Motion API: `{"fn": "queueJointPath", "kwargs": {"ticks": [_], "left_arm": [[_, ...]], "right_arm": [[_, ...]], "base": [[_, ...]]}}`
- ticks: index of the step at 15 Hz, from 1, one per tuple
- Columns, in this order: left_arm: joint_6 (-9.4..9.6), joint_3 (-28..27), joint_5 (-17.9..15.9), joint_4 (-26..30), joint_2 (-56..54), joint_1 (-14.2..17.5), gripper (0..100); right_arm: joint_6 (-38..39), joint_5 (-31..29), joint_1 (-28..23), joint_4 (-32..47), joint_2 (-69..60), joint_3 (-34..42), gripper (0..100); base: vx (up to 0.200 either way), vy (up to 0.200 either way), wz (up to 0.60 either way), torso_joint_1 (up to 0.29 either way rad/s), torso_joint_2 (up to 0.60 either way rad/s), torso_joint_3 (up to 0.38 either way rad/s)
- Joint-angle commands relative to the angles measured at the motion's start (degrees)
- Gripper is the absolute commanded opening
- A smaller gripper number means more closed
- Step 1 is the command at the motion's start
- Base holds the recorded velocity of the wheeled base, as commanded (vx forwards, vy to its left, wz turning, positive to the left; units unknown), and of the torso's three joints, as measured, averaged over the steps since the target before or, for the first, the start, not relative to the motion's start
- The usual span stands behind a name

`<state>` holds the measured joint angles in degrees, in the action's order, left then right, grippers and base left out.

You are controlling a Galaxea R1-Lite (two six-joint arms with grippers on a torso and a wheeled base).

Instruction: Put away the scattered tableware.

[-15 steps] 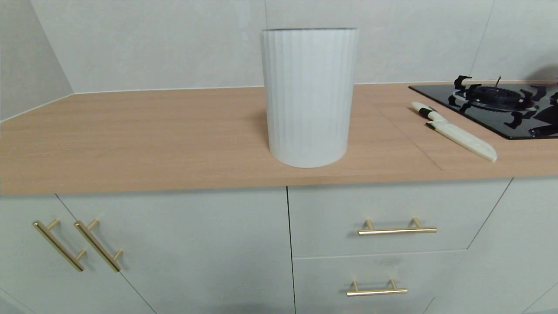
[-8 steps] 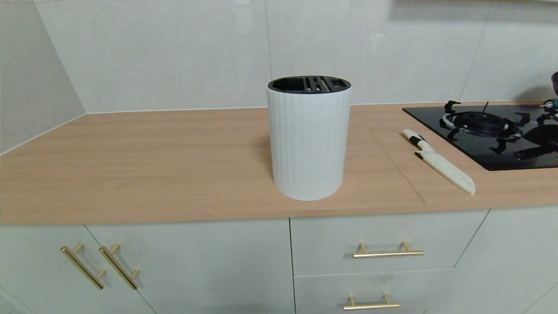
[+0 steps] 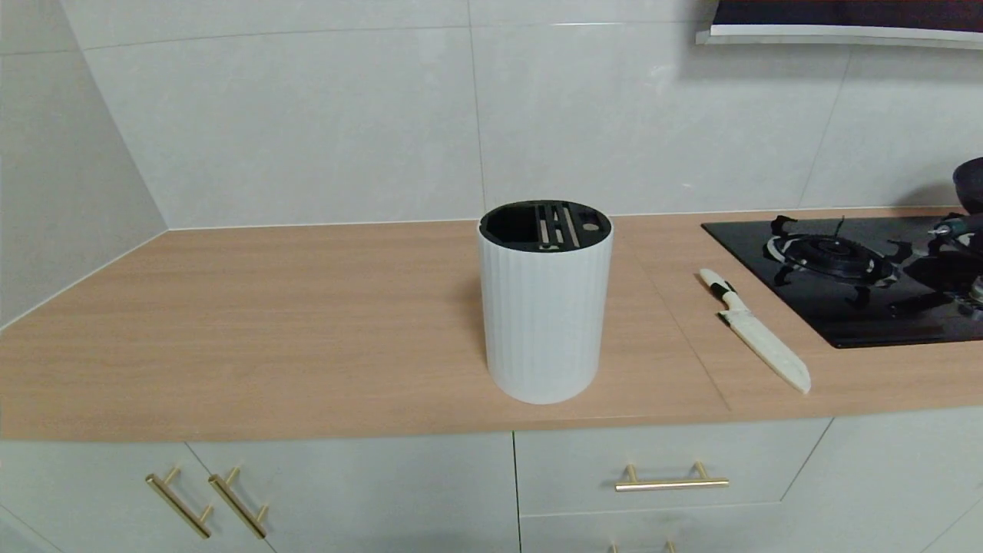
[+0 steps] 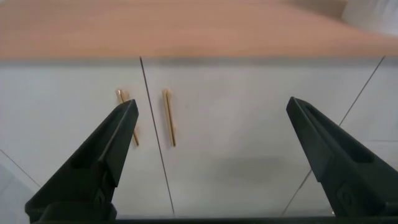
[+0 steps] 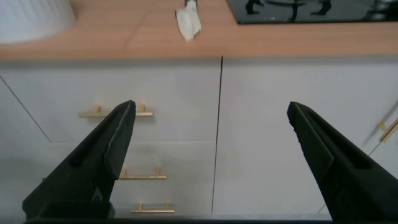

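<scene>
A white ribbed knife holder (image 3: pixel 545 307) with a black slotted top stands near the front edge of the wooden counter (image 3: pixel 269 322). To its right a knife (image 3: pixel 752 330) with a cream blade and a white and black handle lies flat on the counter, its tip (image 5: pixel 188 20) at the counter's front edge. My left gripper (image 4: pixel 211 124) is open, low in front of the cabinet doors with nothing between its fingers. My right gripper (image 5: pixel 211 124) is open too, facing the drawers below the knife; the holder's base (image 5: pixel 34 15) shows off to one side.
A black gas hob (image 3: pixel 852 269) with pan supports sits at the counter's right end, with a dark pot (image 3: pixel 969 184) at the picture's edge. Tiled walls close the back and left. Cabinet doors (image 4: pixel 149 118) and drawers (image 3: pixel 668 484) carry gold handles.
The head camera has risen and tilted, so the whole scene sits lower and the holder's slotted top shows. The knife and the holder have not moved on the counter.
</scene>
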<state>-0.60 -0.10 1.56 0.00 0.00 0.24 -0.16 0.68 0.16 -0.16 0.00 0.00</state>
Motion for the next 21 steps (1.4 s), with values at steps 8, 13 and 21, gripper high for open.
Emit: {"fn": "queueJointPath", "kwargs": {"ticks": [8, 13, 21], "left_arm": [[-0.11, 0.01, 0.02, 0.0, 0.0, 0.02, 100], [-0.11, 0.01, 0.02, 0.0, 0.0, 0.02, 100], [-0.02, 0.01, 0.02, 0.0, 0.0, 0.02, 100]], "right_arm": [[-0.02, 0.02, 0.02, -0.11, 0.09, 0.0, 100], [-0.02, 0.02, 0.02, -0.02, 0.09, 0.0, 100], [-0.02, 0.02, 0.02, -0.02, 0.09, 0.0, 100]], "base": [[0.0, 0.0, 0.0, 0.221, -0.53, -0.307], [0.0, 0.0, 0.0, 0.265, -0.59, -0.325], [0.0, 0.0, 0.0, 0.149, -0.32, -0.172]]}}
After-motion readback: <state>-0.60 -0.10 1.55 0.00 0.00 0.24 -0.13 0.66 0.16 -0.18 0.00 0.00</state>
